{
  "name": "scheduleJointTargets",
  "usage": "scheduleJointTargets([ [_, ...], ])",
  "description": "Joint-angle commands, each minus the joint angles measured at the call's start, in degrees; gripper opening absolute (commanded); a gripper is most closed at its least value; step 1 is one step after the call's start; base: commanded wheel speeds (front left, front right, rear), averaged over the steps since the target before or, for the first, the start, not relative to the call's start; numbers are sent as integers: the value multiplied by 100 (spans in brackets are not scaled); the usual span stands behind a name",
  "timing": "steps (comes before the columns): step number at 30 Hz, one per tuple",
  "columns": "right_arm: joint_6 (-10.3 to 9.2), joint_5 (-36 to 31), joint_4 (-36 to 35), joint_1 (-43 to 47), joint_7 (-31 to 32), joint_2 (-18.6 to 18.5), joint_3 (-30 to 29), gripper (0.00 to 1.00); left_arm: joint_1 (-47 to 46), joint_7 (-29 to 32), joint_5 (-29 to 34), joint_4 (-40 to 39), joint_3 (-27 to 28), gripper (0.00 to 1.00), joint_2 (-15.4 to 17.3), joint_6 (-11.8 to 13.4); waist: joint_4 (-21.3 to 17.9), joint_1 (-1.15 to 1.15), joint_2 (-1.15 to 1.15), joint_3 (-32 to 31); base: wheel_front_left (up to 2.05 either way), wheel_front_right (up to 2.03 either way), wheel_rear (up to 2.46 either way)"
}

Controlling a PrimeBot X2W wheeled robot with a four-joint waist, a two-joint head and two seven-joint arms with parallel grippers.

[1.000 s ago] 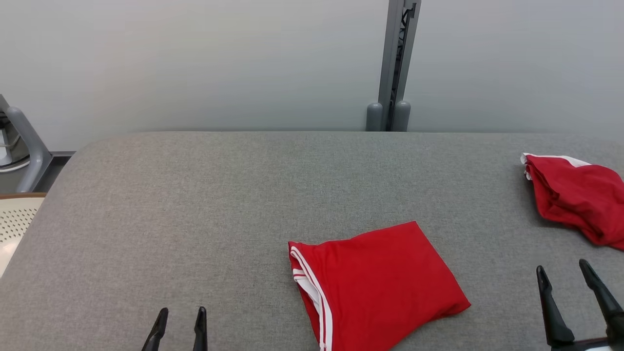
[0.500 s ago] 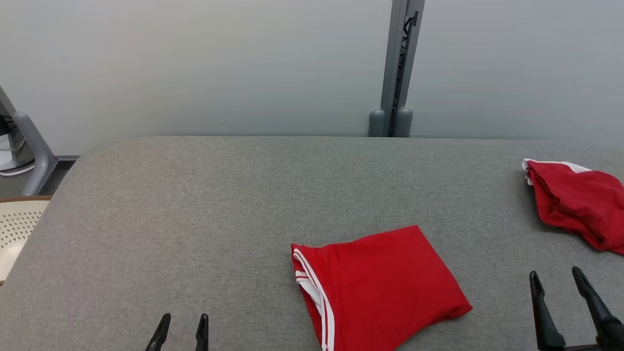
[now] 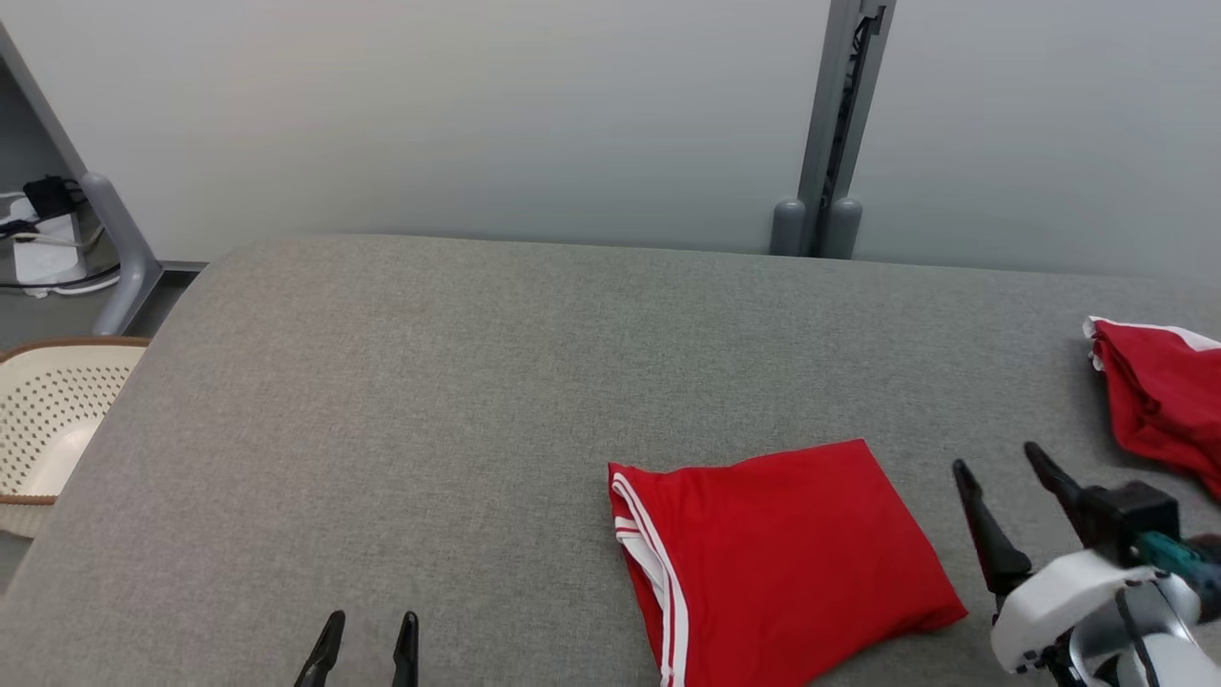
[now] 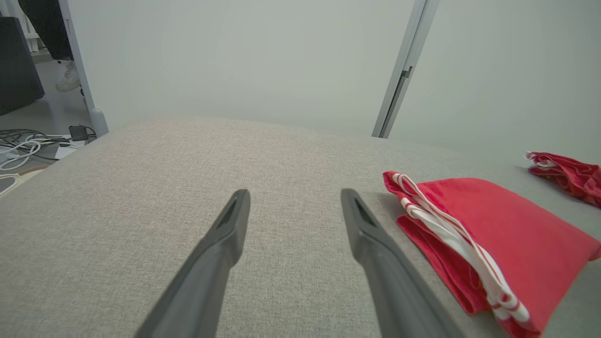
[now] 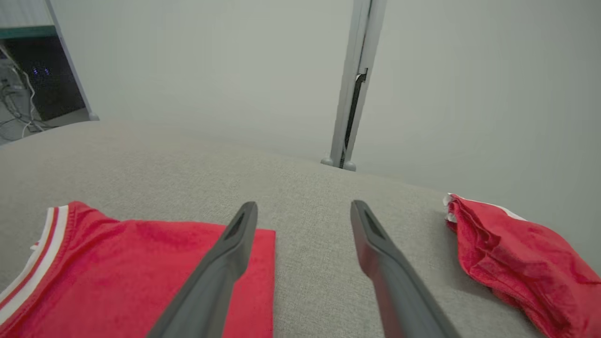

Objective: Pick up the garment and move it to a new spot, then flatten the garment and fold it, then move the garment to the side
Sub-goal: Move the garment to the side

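A folded red garment (image 3: 782,553) with white striped trim lies flat on the grey padded table (image 3: 429,382), near the front, right of centre. A second red garment (image 3: 1159,401) lies crumpled at the far right. My right gripper (image 3: 997,460) is open and empty. It hovers just right of the folded garment (image 5: 141,267), and the crumpled garment (image 5: 512,249) lies ahead to its right. My left gripper (image 3: 370,634) is open and empty near the front edge, well left of the folded garment (image 4: 493,230).
A cream perforated basket (image 3: 48,410) stands off the table's left end. Cables (image 3: 48,248) lie on the floor behind it. A grey post (image 3: 830,124) rises against the pale wall beyond the table's far edge. A person's shoe (image 4: 68,77) shows on the floor far left.
The head camera has turned a little left. My right gripper has come forward, so its pale wrist now shows, closer to the folded garment's right edge. The garments and the left gripper stay put.
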Motion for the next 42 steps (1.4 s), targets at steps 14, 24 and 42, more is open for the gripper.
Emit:
scheduleJointTargets([
  [14,0,717,1672,-1299,1685,-382,837,100,-478,-7,-152,38,-105,100,19,-43,507,0,0,639,0,0,0],
  [24,0,1286,2096,-1614,2204,-340,1383,34,-761,-7,-128,46,-80,100,20,-80,477,0,0,971,0,0,0],
  [42,0,1790,1449,-3630,2702,-1607,672,0,-1118,-7,-95,-56,-72,100,21,-144,-257,0,0,1438,0,0,0],
])
